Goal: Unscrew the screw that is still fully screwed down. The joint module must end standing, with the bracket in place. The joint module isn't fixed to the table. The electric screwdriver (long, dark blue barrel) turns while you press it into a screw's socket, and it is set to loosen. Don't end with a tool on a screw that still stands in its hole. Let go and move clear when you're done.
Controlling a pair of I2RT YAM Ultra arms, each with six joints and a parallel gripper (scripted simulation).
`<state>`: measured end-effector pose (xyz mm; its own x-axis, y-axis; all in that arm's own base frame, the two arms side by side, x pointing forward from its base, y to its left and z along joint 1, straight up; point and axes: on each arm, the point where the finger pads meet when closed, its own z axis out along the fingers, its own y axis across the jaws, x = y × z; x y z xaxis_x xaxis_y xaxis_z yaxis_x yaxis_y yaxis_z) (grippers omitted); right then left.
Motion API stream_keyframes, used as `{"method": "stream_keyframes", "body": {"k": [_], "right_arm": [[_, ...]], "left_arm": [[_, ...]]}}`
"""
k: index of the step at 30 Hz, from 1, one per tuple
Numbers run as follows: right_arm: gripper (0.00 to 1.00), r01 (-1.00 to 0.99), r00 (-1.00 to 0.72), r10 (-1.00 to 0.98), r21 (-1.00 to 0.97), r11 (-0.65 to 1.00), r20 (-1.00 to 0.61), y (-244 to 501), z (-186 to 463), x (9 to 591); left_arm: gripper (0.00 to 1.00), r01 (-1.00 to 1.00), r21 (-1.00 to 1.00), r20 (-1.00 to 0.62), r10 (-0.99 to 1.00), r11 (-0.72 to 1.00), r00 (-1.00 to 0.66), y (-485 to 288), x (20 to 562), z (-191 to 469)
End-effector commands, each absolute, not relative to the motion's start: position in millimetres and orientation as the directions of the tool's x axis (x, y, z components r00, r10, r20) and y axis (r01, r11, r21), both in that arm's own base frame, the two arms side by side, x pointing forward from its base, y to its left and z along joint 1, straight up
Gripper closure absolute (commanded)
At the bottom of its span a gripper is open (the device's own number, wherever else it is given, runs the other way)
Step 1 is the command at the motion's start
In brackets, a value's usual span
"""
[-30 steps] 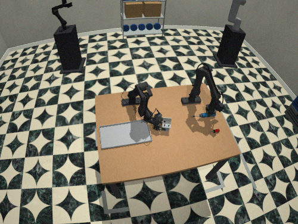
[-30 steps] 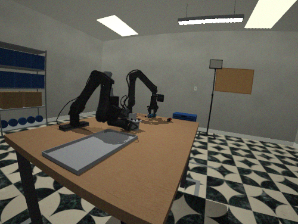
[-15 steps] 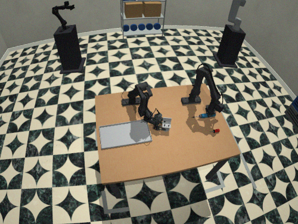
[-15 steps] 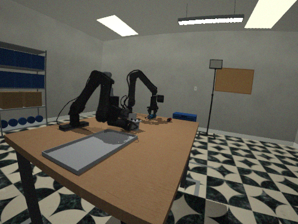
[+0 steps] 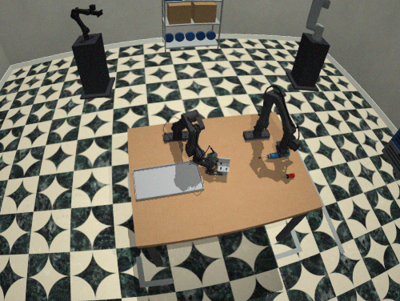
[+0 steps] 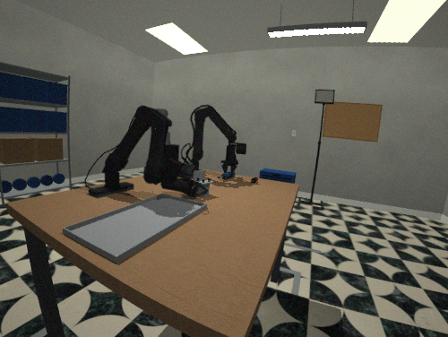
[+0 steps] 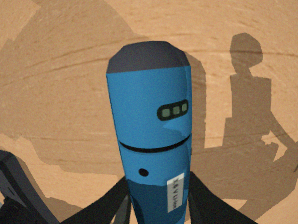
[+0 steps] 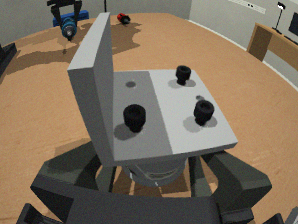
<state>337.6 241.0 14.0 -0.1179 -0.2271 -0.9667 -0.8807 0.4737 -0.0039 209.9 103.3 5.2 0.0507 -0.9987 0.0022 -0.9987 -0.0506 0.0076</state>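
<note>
patterned floor tiles surrounded the wooden desk. inward from its long edge by the arm bases, the joint module stood upright beneath the bracket. three black screws had raised heads; a dark round spot marked the plate near its upright wall. the right tool stood a bit over half open around the module's body; i could not tell whether it gripped. near the short edge on the left arm's side, the left tool, a little under half open, held the electric screwdriver lying sideways. beside it lay a red-handled driver. toward the opposite short edge sat a gray tray.
</note>
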Motion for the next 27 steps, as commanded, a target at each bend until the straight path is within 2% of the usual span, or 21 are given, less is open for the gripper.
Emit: {"method": "stream_keyframes", "body": {"k": [1, 27], "right_arm": [[0.41, -0.888, -0.121, -0.232, 0.001, 0.46, -0.965, 247.6, 9.1, 340.1], [0.41, -0.888, -0.121, -0.232, 0.001, 0.46, -0.965, 247.6, 9.1, 340.1]], "left_arm": [[0.58, -0.999, 0.0, 0.003, -0.999, -0.04, 0.04, 102.1, 214.9, 1.2], [0.58, -1.0, 0.004, 0.008, -1.0, -0.027, 0.027, 99.9, 212.9, -2.3]]}}
